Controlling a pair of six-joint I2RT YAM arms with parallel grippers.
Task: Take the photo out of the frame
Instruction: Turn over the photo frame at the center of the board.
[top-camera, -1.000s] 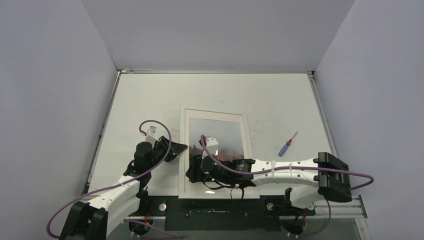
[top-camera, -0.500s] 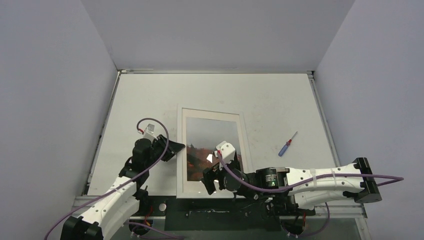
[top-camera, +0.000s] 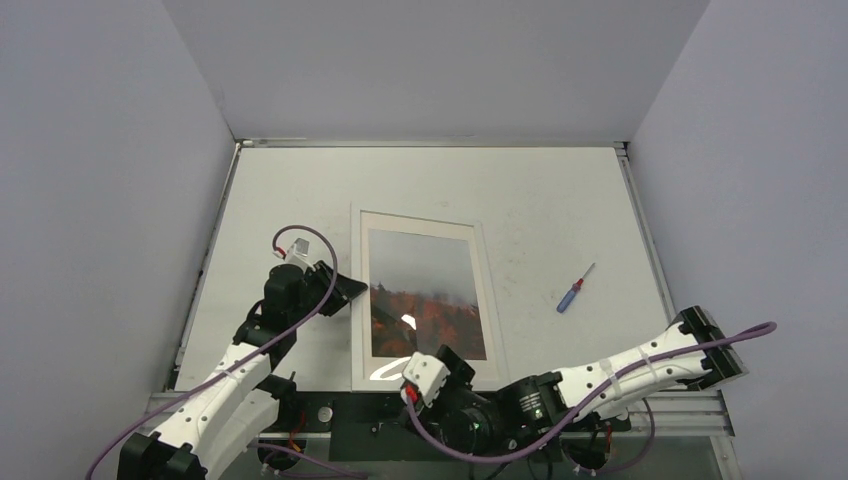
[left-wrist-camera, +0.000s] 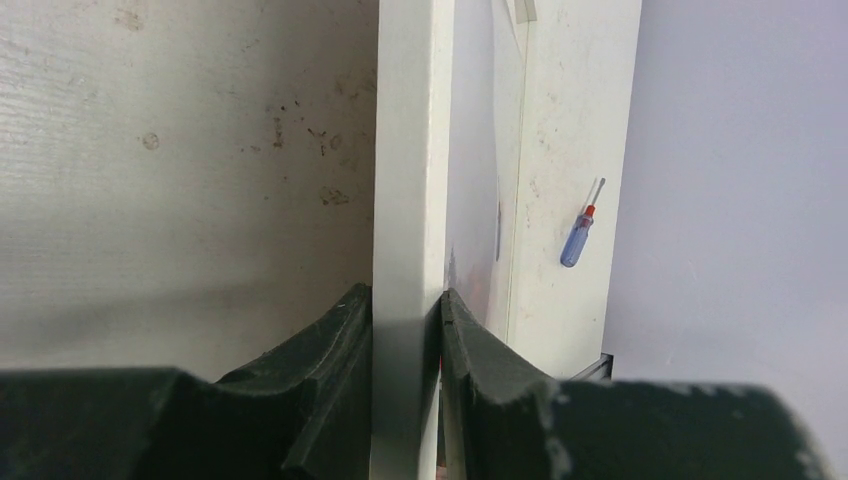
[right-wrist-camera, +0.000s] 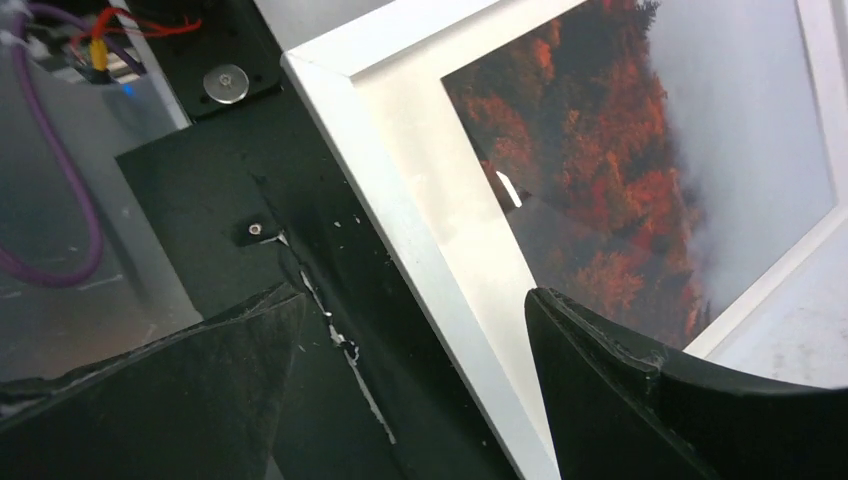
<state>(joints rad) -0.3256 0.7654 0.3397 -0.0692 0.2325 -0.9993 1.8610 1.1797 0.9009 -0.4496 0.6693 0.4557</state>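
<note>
**A:** Where does the frame lie from your fingers?

**B:** The frame (top-camera: 415, 221) is tilted, its left side held up off the bench (top-camera: 560, 200), glossy side up, with the photo (top-camera: 420, 280) inside it. Its long axis runs away from the arm bases, trees near, sky far. Your left fingers (left-wrist-camera: 330, 340) are clamped on its left long strip. Your right fingers (right-wrist-camera: 600, 380) gape wide, holding nothing, above the near short edge.

**A:** Which arm leads?

**B:** Probably the left, since it grips already and the back faces down.

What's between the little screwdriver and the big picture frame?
Nothing. Only bare white table lies between the screwdriver and the frame, as the top camera shows.
</note>
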